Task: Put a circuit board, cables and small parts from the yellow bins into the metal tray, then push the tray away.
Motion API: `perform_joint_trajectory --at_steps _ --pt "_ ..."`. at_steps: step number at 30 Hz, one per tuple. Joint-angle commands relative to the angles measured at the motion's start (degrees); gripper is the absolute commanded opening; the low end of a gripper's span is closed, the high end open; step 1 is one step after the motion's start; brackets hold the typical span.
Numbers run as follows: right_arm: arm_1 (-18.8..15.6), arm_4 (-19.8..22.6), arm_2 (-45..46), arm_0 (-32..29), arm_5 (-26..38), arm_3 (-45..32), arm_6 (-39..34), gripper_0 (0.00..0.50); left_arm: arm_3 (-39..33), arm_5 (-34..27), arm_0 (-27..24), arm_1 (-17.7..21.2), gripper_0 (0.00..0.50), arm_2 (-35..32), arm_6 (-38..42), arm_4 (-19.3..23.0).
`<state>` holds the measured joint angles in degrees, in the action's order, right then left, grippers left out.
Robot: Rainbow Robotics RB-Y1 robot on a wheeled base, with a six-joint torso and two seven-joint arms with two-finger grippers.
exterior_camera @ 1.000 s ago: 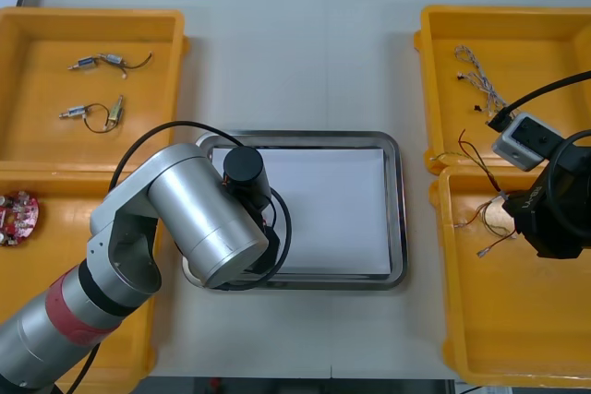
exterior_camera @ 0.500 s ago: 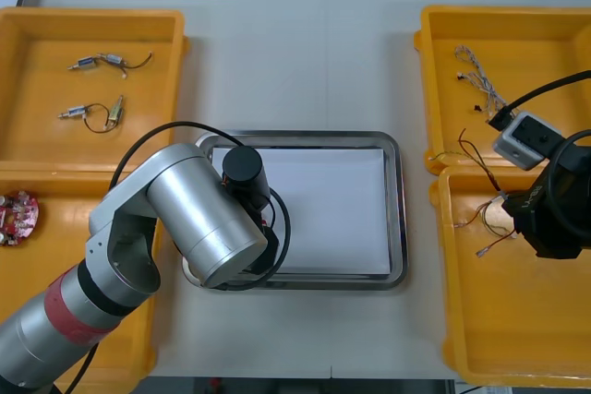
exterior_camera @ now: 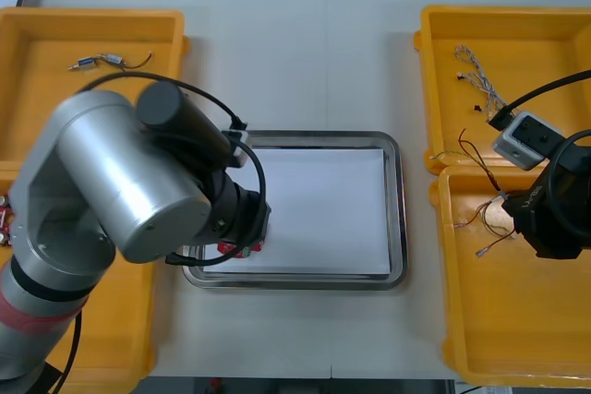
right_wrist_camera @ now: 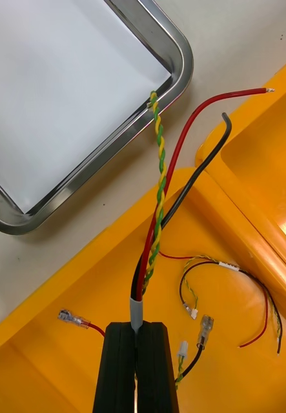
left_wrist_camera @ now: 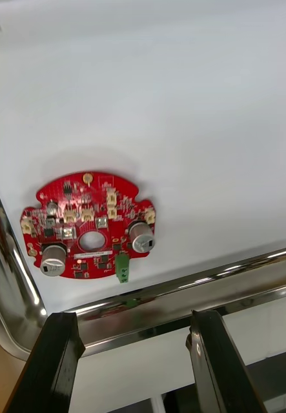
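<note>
Light table (exterior_camera: 305, 53), metal tray (exterior_camera: 397, 214) at centre. Change vs a second ago: left arm has opened its hand and lifted above the tray's near-left corner. Circuit board (left_wrist_camera: 88, 226) lies there, flat on the white inside, close to the rim, components up. It's round and red, with a centre hole, two silver cans and a green connector at its edge. Left hand (left_wrist_camera: 133, 319) is open, fingers spread, above the board, not touching it. Right hand (right_wrist_camera: 141, 332) is unchanged over the near-right yellow bin (right_wrist_camera: 65, 277), clamped on a cable bundle (right_wrist_camera: 143, 281): red, black and twisted yellow-green strands.
</note>
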<state>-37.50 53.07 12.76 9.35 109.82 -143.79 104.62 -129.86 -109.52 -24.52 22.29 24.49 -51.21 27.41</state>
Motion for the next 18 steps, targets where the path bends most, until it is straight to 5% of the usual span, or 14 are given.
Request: perform_joint_trajectory --at_steps 1,10,18 --pt "-1.97 0.45 -0.72 1.19 0.18 -1.85 -1.53 0.000 -6.81 -0.48 -1.14 3.73 0.500 -7.70 -3.54 3.80" --pt "-1.88 0.63 -0.72 1.28 0.18 -2.29 -1.53 0.000 -10.59 -0.48 5.89 12.52 0.500 -25.63 -8.47 12.50" --pt "-1.88 1.24 -3.00 3.30 0.18 -2.29 -1.70 0.000 -8.39 -0.48 12.48 16.83 0.500 -39.70 -17.17 15.92"
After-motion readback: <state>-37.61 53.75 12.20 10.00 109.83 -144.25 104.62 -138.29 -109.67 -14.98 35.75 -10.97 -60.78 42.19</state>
